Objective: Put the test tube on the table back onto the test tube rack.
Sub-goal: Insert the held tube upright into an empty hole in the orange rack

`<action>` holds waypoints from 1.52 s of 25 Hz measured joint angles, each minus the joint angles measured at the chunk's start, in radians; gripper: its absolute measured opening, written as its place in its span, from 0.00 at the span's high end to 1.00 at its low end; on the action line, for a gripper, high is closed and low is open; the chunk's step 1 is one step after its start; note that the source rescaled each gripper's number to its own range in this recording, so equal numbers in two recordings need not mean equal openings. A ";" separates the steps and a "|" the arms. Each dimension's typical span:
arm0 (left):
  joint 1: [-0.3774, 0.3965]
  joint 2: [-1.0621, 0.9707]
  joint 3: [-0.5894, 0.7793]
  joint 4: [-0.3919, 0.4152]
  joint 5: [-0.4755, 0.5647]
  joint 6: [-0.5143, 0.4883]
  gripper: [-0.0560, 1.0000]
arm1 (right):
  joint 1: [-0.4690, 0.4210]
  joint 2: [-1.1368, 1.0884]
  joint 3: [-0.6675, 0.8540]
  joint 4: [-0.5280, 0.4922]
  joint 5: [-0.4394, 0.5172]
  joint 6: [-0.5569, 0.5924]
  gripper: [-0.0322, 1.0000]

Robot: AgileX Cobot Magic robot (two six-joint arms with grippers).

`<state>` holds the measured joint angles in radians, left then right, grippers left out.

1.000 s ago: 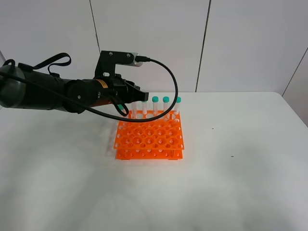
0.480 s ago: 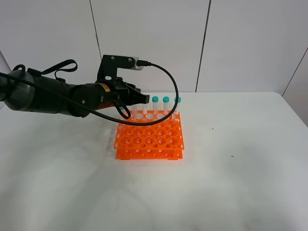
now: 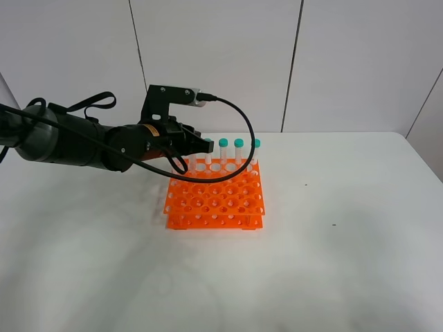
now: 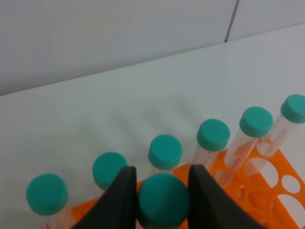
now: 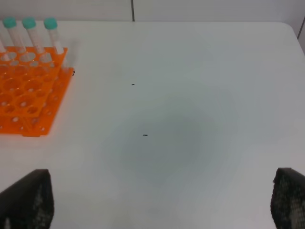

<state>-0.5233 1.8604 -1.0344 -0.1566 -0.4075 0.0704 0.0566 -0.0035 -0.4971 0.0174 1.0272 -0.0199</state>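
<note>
**Left gripper holds a tube upright at the rack**

The only writing that shows is some thin printed lines on the side of one of the other tubes (image 4: 240,145). They are too small to read.

The tube (image 4: 163,199) is between the two black fingers (image 4: 121,202) of the left gripper (image 3: 196,144). The fingers are closed in on the green cap, one on each side. The wrist camera looks at the cap from a slant, and the tube stands up tall with its cap on top. Its pointed end is hidden. I cannot tell if that end is in a hole.

The tube is just beside the row of other tubes. They stand upright in the row of the orange rack (image 3: 214,200) that is nearest the far edge of the table (image 3: 332,263). Six of their green caps show in the left wrist view.

The rack sits near the middle of the table, a bit closer to the far edge than the near edge.

The right gripper (image 5: 156,202) is wide open and holds nothing. Below it is bare white table, with the rack off to one side.
</note>
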 joint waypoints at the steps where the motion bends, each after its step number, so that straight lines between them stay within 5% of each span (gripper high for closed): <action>1: 0.000 0.000 0.000 0.000 0.000 0.000 0.94 | 0.000 0.000 0.000 0.000 0.000 0.000 0.00; 38: 0.000 0.034 0.000 0.001 -0.013 -0.015 0.94 | 0.000 0.000 0.000 0.003 0.000 0.001 0.00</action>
<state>-0.5233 1.8939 -1.0346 -0.1555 -0.4208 0.0554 0.0566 -0.0035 -0.4971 0.0204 1.0272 -0.0192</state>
